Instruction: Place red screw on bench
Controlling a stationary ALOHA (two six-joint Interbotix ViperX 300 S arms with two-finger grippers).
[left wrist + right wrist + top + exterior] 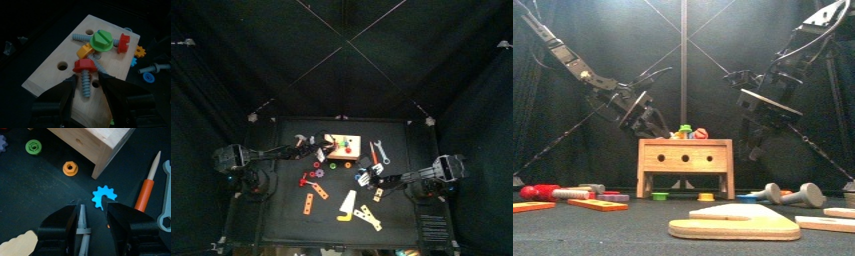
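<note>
The bench (63, 65) is a pale wooden block with holes; it also shows in the top view (342, 148) and the front view (684, 165). On its top lie a green screw (102, 40), a red piece (124, 42) and a yellow piece (85, 50). The red screw (85, 66), red head and bluish threaded shaft, lies on the bench top between the jaws of my left gripper (88, 92), which is open. My right gripper (90, 223) hangs open to the right of the bench, above the table, with a thin grey rod (81, 223) showing between its jaws.
Below the right gripper lie a blue gear (103, 195), an orange nut (69, 168), a green nut (32, 147), an orange-handled screwdriver (145, 193) and a grey wrench (165, 203). Pale flat wooden pieces (734, 228) lie at the table's front. A red tool (533, 190) lies at the left.
</note>
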